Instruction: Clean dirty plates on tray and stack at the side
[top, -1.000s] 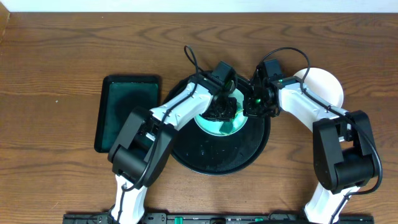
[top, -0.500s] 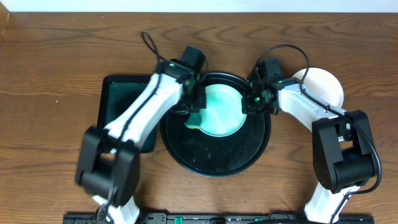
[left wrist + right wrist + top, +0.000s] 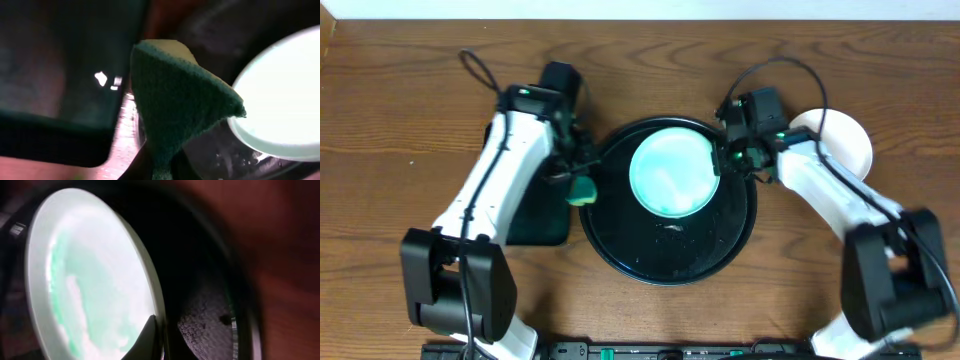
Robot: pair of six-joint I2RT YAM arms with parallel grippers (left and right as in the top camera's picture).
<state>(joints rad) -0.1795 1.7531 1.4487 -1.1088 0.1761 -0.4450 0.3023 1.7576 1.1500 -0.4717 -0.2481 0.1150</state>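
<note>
Held above the upper half of the round black tray (image 3: 670,268), the mint plate (image 3: 672,172) is now fully uncovered. A sec ago the L arm was over it, scrubbing. Half a sec ago it was at the plate's left edge, and now it has swung off to the left. That reads as the wipe pass on this plate being over, prob. The R wrist view shows faint teal streaks left on the plate (image 3: 90,280), so "clean" is a maybe.

R gripper (image 3: 725,160) has moved up. It's clenched on the plate's right rim, w/ one dark fingertip (image 3: 146,336) lying over the inner edge. So the plate is pinned at the claw, touching it, while raised off the tray.

L gripper (image 3: 576,186) is clamped on the green sponge (image 3: 180,115), which hangs just off the tray's left rim, beside the rect. sponge tray (image 3: 535,218).

A white plate (image 3: 845,140) sits on the table at far right, behind the R arm, likely the stack spot. Next job, I'd guess, is carrying the mint plate over there.
</note>
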